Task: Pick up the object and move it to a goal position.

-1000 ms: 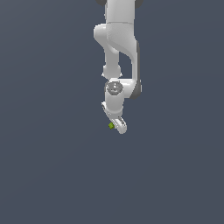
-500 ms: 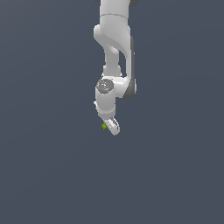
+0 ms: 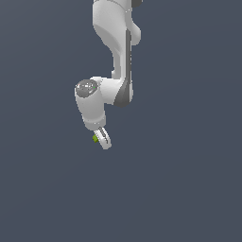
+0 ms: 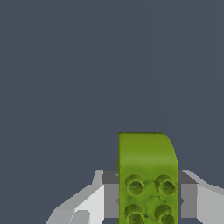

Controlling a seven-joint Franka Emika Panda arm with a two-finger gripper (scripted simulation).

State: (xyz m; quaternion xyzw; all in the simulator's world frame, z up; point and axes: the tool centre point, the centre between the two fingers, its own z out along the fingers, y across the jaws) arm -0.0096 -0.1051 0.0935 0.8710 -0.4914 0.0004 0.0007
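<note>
my jaws pinch the yellow-green studded object (image 4: 148, 175) between their pads, and it pokes out well past the fingertips (image 4: 199, 203). with so little of it held, a quick swing could twist it loose, i judge.

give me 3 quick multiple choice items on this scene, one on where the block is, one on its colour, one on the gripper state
1. Where is the block?
A. lying apart from the arm
B. between the gripper's fingers
C. on top of the arm's wrist joint

2. What colour is the block?
A. red
B. blue
C. yellow-green

3. How is the gripper?
A. shut on the block
B. open and empty
C. out of view

Answers:
1 B, the wrist view shows the block between the fingers.
2 C, its surface is yellow-green.
3 A, the gripper clamps it at its sides.
</note>
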